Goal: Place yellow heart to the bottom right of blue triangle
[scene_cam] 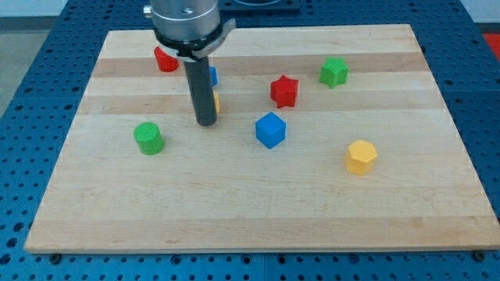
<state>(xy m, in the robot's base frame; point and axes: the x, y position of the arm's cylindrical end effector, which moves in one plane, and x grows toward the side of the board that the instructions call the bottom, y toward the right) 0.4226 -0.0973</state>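
Note:
My tip [205,122] rests on the wooden board [258,211] left of centre. The rod hides most of two blocks just behind it. A sliver of yellow block [216,101], likely the yellow heart, shows at the rod's right edge, touching or nearly touching it. A sliver of blue block [212,76], likely the blue triangle, shows just above that, also at the rod's right edge. The yellow sliver lies directly below the blue one.
A red block [165,59] sits at the upper left. A green cylinder [148,138] lies left of my tip. A blue cube [270,129], a red star [284,90], a green block [333,72] and a yellow hexagon [361,156] lie to the right.

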